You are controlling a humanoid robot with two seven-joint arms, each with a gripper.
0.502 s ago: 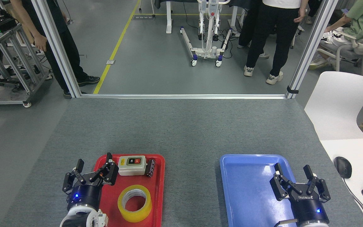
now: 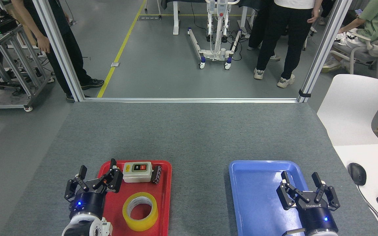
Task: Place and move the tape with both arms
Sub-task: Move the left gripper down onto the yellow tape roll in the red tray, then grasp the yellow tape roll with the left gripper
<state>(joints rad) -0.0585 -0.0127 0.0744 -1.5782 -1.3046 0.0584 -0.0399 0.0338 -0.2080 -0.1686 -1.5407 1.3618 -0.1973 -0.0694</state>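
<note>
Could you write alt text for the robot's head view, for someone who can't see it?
A roll of yellowish tape lies flat in a red tray on a grey table, with the robot's open left gripper beside it. The open right gripper hovers over a blue tray. A switch box sits in the red tray.

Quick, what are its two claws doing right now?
Left gripper: open, holding nothing, beside the tape.
Right gripper: open, holding nothing.
</note>
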